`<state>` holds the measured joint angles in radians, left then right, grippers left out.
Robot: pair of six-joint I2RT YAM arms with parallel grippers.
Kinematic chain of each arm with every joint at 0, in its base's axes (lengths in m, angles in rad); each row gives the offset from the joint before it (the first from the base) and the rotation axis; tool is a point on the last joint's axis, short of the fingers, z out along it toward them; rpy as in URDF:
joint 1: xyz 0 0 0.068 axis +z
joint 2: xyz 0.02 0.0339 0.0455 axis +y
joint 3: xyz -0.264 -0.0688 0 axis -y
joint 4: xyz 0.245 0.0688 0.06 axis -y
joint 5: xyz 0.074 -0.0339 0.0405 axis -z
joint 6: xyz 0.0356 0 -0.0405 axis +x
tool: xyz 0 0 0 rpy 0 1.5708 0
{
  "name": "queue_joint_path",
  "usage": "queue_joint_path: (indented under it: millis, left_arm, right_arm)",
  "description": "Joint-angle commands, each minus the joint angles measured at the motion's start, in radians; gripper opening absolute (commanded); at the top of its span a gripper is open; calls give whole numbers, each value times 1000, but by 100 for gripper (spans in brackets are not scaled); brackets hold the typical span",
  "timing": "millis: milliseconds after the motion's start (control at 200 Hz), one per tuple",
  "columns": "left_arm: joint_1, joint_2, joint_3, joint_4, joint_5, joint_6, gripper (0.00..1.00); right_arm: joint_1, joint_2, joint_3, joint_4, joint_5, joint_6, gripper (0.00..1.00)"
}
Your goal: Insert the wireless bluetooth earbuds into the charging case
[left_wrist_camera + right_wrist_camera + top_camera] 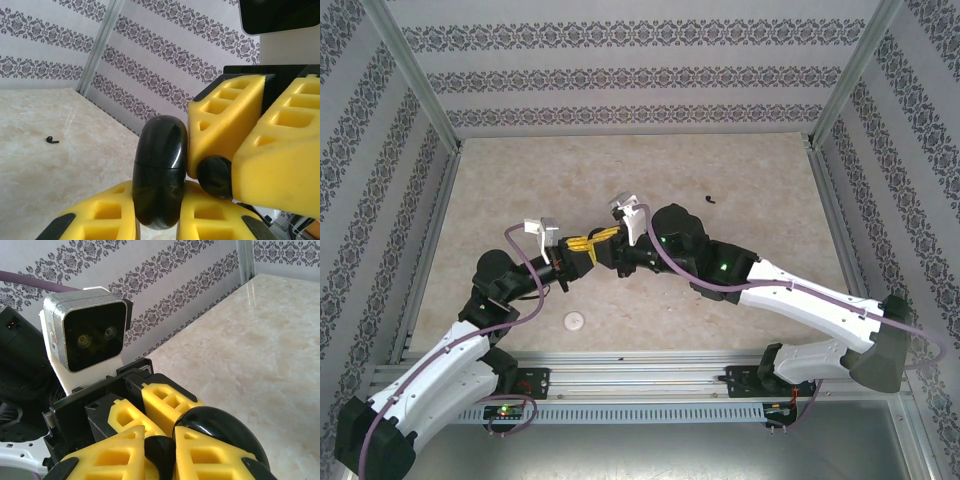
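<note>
- Charging case: the long axis stands straight out of the left gripper, with the rounded top pointing away from the fingers. A thin seam crosses it about midway, and the two halves are together.
- Left gripper: the jaws are held as wide as the case is thick and clamp its lower half, one yellow finger on each side.
- Right gripper: the jaws are narrowly apart, pinched on the held earbud. The earbud's rounded end protrudes at the fingertips, just beside the case's seam. Whether it touches the case, and which way its long axis runs, cannot be told.
- Loose earbud: it lies flat on the table, well apart from both grippers, ahead of the left gripper's tips and off to its left. Its long axis runs across the left wrist view, stem toward the right.
- Appearance: the case is glossy black and pill-shaped, with a bright highlight. Both earbuds are black.
- White disc: it lies on the table beside the left gripper, near that arm.
</note>
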<state>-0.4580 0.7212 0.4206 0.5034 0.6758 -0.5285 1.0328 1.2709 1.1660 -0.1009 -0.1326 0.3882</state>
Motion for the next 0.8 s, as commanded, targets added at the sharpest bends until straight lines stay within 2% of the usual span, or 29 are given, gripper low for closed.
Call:
queue_joint_path:
  millis: [0, 230, 485, 794]
  left_arm:
    - [-7, -18, 7, 69, 58, -5, 0]
    - [-7, -32, -6, 75, 73, -22, 0]
    - [-7, -35, -13, 71, 62, -21, 0]
    - [-7, -32, -7, 37, 30, 1, 0]
  right_arm:
    - [-51, 12, 35, -24, 63, -38, 17]
    - [-118, 31, 73, -25, 9, -34, 17]
    - [-137, 54, 107, -44, -27, -31, 17]
    - [-133, -53, 35, 23, -44, 39, 17]
